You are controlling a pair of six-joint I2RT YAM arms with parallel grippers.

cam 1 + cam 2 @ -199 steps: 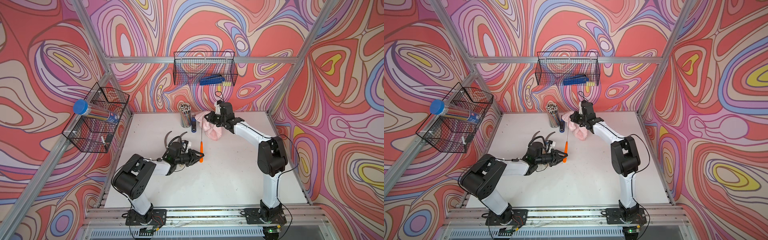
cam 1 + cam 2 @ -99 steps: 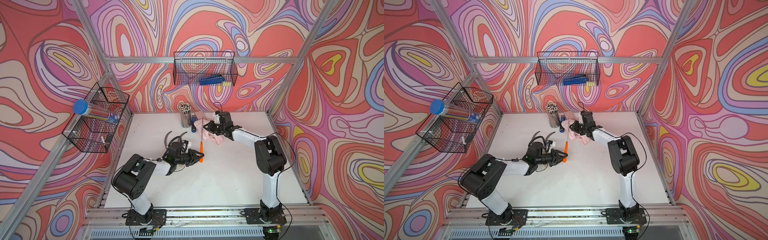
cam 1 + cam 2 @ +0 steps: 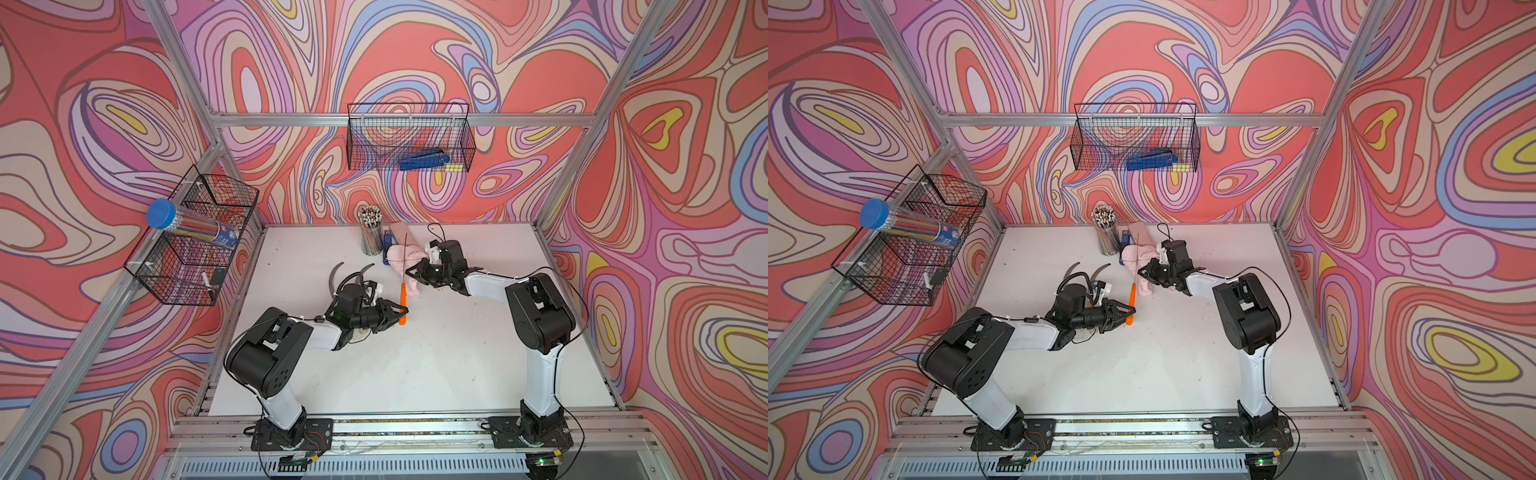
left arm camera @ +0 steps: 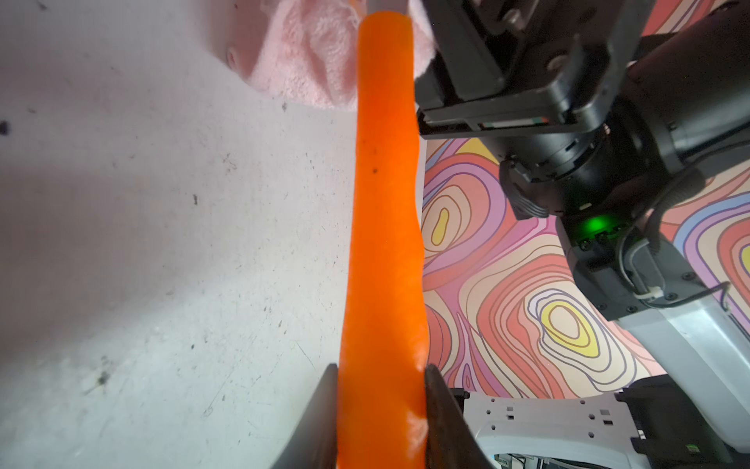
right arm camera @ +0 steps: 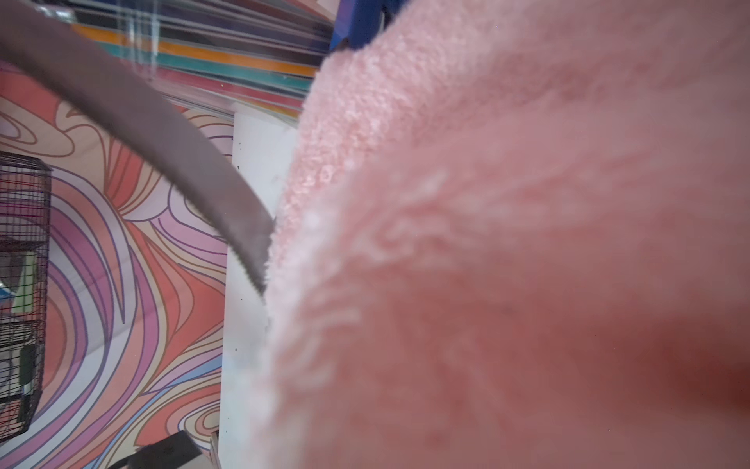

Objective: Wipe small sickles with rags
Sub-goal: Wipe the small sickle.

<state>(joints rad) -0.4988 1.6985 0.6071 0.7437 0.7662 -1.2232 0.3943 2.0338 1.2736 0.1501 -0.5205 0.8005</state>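
My left gripper (image 3: pixel 402 309) is shut on the bright orange handle (image 3: pixel 402 301) of a small sickle. Its thin dark blade (image 3: pixel 405 251) points toward the back wall. In the left wrist view both jaws press the handle's (image 4: pixel 385 223) sides. My right gripper (image 3: pixel 412 272) is shut on the fuzzy pale-pink rag (image 3: pixel 414 286), which lies against the blade just above the handle. The rag (image 5: pixel 507 243) fills the right wrist view and hides those jaws; the blade (image 5: pixel 162 134) runs into its edge. Two more sickle blades (image 3: pixel 334 276) (image 3: pixel 366 269) lie behind my left wrist, their handles hidden.
A cup of coloured pencils (image 3: pixel 371 232), a blue object (image 3: pixel 387 247) and a smooth pink case (image 3: pixel 401 230) stand at the back of the white table (image 3: pixel 457 353). Wire baskets hang on the back wall (image 3: pixel 409 137) and the left frame (image 3: pixel 195 237).
My right gripper has carried the rag from near the back wall forward and left, onto the blade and toward the orange handle. My left gripper and the sickle have stayed still.
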